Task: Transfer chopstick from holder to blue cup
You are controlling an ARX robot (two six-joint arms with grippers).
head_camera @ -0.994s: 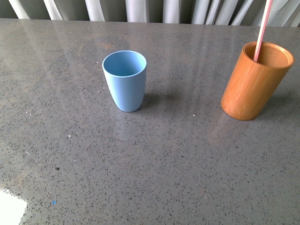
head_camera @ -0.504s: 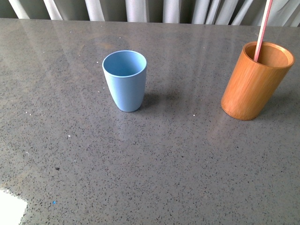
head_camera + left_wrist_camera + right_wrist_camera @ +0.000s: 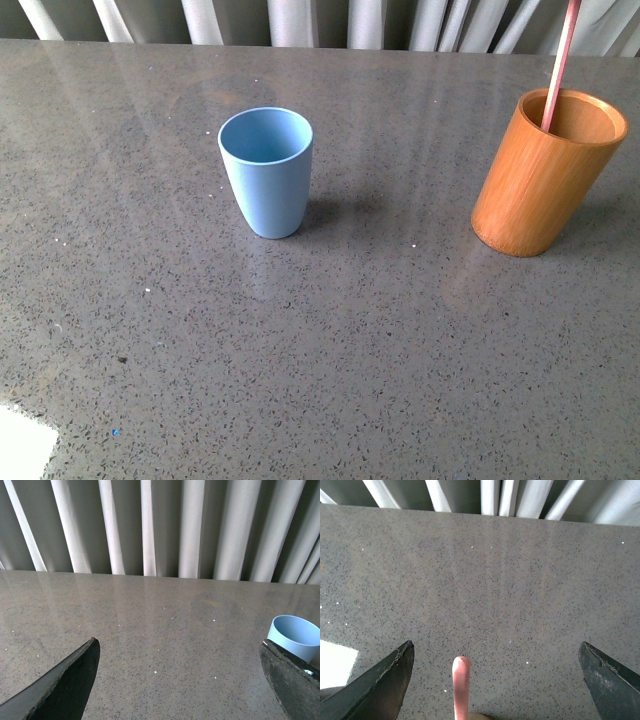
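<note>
Front view — chopstick (image 3: pixel 558 70) in holder (image 3: pixel 540 190), redder than before — same lean

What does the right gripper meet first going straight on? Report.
Likely the chopstick, its tip between the open jaws of the right gripper, off-centre. Depth is unclear; beyond lies only table.

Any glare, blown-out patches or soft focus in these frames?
Front view: a blown-out white patch on the table at the near left corner, soft shadows beside the blue cup and holder. Right wrist view: another white patch; the chopstick tip looks blurred. Left wrist view: evenly lit.
</note>
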